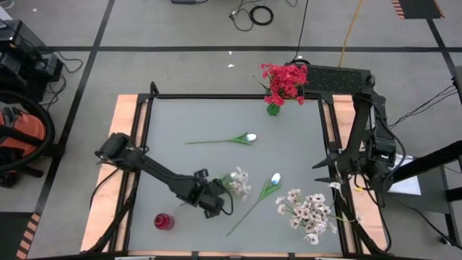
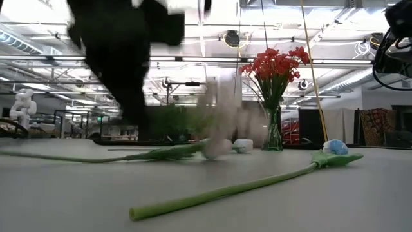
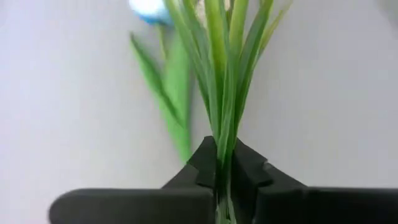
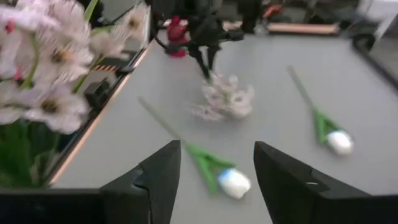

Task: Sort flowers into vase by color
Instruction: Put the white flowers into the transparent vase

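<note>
A grey surface [image 1: 216,115] framed by pale wooden rails carries the scattered flowers. The left gripper [image 1: 215,206] is low over the near part of it, and its jaws are pressed together on the green stems of a pale pink-white spray [image 1: 237,182], whose blossoms spread just ahead of the jaws. In the left wrist view the stems [image 3: 222,112] rise straight out from between the closed fingers [image 3: 199,167]. A white tulip bud [image 1: 275,178] lies on the surface just beyond that spray, its long stem running back past the jaws. A second white tulip [image 1: 250,137] lies farther off, well apart from the jaws. A small red vase [image 1: 163,222] stands near the left gripper, on the side away from the spray.

The right gripper [image 4: 214,163] waits at the right rail with its jaws parted and nothing between them. Beside it stands a bunch of pink-white blossoms [image 1: 309,214]. Red blossoms [image 1: 284,81] stand in a vase at the far edge.
</note>
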